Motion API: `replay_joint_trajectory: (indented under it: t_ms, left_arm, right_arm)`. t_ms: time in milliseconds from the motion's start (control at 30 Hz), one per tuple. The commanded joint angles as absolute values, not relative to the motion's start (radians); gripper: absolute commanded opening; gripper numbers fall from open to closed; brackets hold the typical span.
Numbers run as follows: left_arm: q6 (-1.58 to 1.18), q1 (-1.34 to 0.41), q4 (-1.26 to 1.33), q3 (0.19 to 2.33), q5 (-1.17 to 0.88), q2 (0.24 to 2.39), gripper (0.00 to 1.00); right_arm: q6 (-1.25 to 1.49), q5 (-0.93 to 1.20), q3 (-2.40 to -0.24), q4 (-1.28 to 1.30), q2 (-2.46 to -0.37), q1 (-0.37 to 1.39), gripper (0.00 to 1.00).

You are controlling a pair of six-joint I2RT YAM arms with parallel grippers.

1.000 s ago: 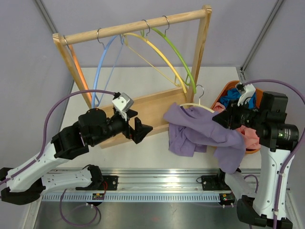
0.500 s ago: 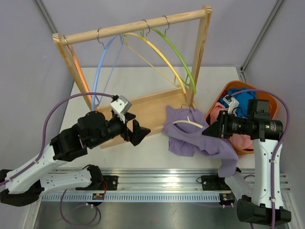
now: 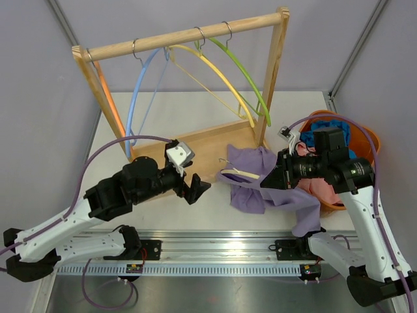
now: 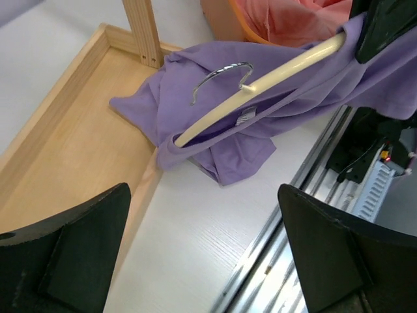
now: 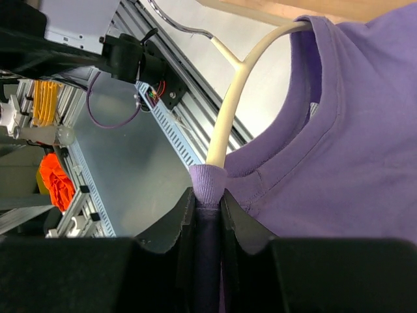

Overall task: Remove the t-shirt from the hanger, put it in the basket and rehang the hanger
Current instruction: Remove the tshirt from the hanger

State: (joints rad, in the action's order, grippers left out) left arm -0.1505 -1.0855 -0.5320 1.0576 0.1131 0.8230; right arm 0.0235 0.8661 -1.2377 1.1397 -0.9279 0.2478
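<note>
- T-shirt (image 3: 251,195), purple: heaped on the worktop (image 3: 195,215), between the wooden rack (image 3: 182,40) and the orange basket (image 4: 218,16), collar on the hanger.
- Hanger (image 4: 260,81), cream, metal hook: lies tilted through the shirt.
- Right hand (image 5: 208,202): narrow, pinching a shirt fold at the hanger's end; whether it also grips the hanger itself is unclear.
- Left hand (image 4: 202,261): jaws wide, above the worktop, apart from the shirt.

Robot lab — aluminium rail (image 3: 221,248), grey partitions (image 3: 39,85)
</note>
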Motion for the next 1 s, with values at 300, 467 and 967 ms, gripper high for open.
replay_joint_trajectory:
  t_ms: [300,467,967]
  left_arm:
    - [0.245,-1.078,0.029,0.802,0.057,0.931,0.99]
    - [0.279,-1.025,0.156,0.769,0.025,0.969,0.99]
    - [0.238,-0.908,0.055,0.795,-0.385,0.906,0.89]
  right_arm:
    - [-0.027,0.934,-1.414,0.989,-0.992,0.356,0.00]
    - [-0.078,0.965,-1.451,1.020,-1.017,0.387,0.00]
    - [-0.241,1.018,-1.503,1.115,-1.055,0.397,0.00]
